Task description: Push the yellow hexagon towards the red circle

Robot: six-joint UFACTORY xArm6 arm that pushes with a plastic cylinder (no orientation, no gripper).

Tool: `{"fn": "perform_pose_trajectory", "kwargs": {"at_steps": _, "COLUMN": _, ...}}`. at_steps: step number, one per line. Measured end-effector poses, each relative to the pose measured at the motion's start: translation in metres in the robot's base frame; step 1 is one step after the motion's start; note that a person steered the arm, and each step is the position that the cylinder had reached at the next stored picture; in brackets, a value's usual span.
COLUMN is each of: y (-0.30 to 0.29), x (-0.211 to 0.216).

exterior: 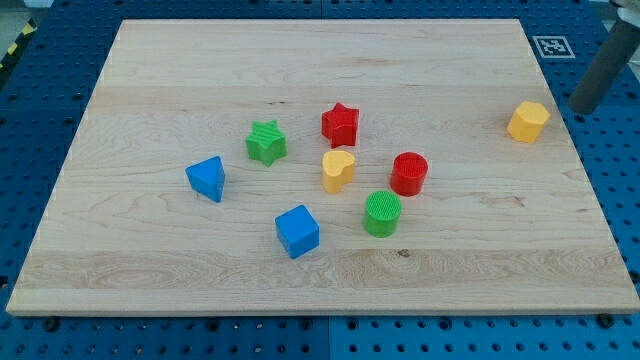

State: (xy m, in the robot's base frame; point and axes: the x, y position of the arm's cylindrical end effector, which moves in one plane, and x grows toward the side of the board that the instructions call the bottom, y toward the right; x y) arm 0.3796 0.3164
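my tip [582, 108] – no jaws, just a rod | yellow hexagon [528, 121] near the view's right edge, just left of tip | red circle [409, 173] further left and lower – push that way

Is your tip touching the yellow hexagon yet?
Apart. The camera view shows my tip at the view's right of the yellow hexagon, with a strip of bare board between them.
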Motion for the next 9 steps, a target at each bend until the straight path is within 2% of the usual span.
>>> {"fn": "perform_pose_trajectory", "kwargs": {"at_steps": 1, "y": -0.024, "x": 0.017}}
{"fn": "perform_pose_trajectory", "kwargs": {"at_steps": 6, "y": -0.172, "x": 0.021}}
{"fn": "perform_pose_trajectory", "kwargs": {"at_steps": 7, "y": -0.168, "x": 0.025}}
{"fn": "perform_pose_trajectory", "kwargs": {"at_steps": 8, "y": -0.131, "x": 0.047}}
{"fn": "perform_pose_trajectory", "kwargs": {"at_steps": 9, "y": -0.128, "x": 0.062}}
